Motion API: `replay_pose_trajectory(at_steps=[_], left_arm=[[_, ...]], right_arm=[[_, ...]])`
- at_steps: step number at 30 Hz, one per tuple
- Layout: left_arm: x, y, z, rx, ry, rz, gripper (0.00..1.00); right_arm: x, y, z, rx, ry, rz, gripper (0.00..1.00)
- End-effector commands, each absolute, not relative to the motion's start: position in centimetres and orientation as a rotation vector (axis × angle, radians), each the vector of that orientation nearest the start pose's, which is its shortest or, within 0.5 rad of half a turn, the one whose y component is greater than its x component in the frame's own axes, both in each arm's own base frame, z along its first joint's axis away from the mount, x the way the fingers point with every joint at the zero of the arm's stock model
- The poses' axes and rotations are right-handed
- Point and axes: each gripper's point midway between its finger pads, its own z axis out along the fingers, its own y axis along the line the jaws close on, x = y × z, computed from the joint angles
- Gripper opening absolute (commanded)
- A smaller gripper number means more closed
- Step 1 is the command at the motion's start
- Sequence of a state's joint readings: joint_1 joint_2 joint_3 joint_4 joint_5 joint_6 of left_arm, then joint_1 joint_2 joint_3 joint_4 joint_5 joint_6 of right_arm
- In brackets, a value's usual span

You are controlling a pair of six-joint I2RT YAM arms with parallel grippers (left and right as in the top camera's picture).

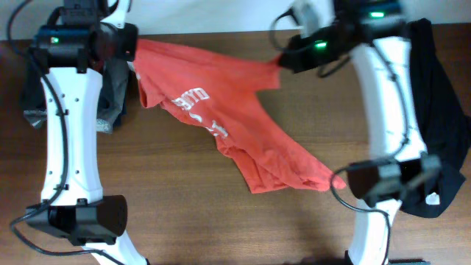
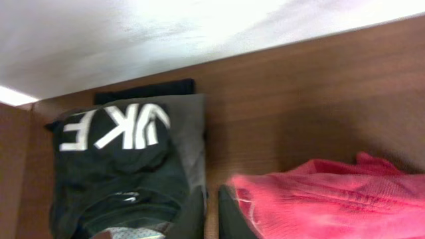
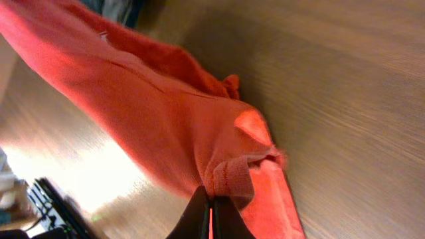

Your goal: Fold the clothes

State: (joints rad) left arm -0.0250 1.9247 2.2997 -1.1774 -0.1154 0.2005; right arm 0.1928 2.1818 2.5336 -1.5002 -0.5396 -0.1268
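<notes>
The orange-red T-shirt point(image 1: 221, 96) with white lettering stretches across the back of the table and trails toward the front right. My right gripper point(image 1: 281, 62) is shut on a folded edge of it point(image 3: 229, 176) and holds that end up; the jaws show in the right wrist view point(image 3: 211, 202). My left gripper point(image 1: 134, 46) is at the shirt's far left corner. In the left wrist view its jaws point(image 2: 212, 202) are almost closed, with bare wood in the thin gap, and the shirt point(image 2: 332, 199) lies against the outside of the right finger. A long black garment point(image 1: 441, 96) lies at the right edge.
A pile of dark and grey clothes point(image 1: 110, 88) with white lettering point(image 2: 119, 126) lies at the back left, beside the left gripper. The table's back edge meets a white wall point(image 2: 166, 33). Both arm bases point(image 1: 81, 221) point(image 1: 383, 180) stand near the front.
</notes>
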Motion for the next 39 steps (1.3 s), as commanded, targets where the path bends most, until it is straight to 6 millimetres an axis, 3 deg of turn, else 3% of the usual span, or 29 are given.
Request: replay_pose_trajectory(at_steps=[1,7,11,15,18,19,21,25,26,29,34,39], left_arm=[[48.8,2.9,33.6,0.147,2.357,0.28,0.19],[48.7,3.4,33.5,0.136,2.362,0.285,0.45],[48.6,3.4,33.5,0.137,2.365,0.285,0.47],[48.5,3.4,33.4,0.138,2.37,0.285,0.47],[48.5,3.4,33.4,0.14,2.372,0.28,0.47],[48.5,3.2,33.3,0.144,2.372,0.271,0.47],[48.5,2.6,33.2,0.163,2.375,0.227,0.48],[48.3,-0.1,32.7,0.286,2.379,0.055,0.48],[48.0,-2.1,32.2,0.393,2.375,-0.062,0.48],[46.6,-6.2,30.7,0.659,2.366,-0.257,0.49],[43.7,-11.6,24.5,1.111,2.429,-0.372,0.55],[41.8,-16.2,18.5,1.356,2.509,-0.462,0.57]], right_arm=[[44.9,21.9,23.2,-0.644,2.642,0.768,0.04],[44.1,28.0,18.6,-0.773,2.682,0.805,0.04],[43.0,31.0,16.5,-0.829,2.705,0.793,0.04],[42.4,32.5,16.2,-0.882,2.69,0.747,0.05],[42.6,32.3,16.7,-0.878,2.676,0.719,0.37],[42.8,32.0,17.2,-0.867,2.667,0.718,0.43],[43.6,30.8,18.4,-0.832,2.649,0.714,0.52],[45.7,26.6,21.4,-0.679,2.628,0.698,0.54],[46.6,23.8,22.8,-0.601,2.622,0.68,0.54],[47.6,18.3,24.4,-0.456,2.637,0.648,0.59],[47.8,10.1,24.2,-0.231,2.716,0.608,0.6],[47.6,5.7,23.8,-0.132,2.745,0.584,0.61]])
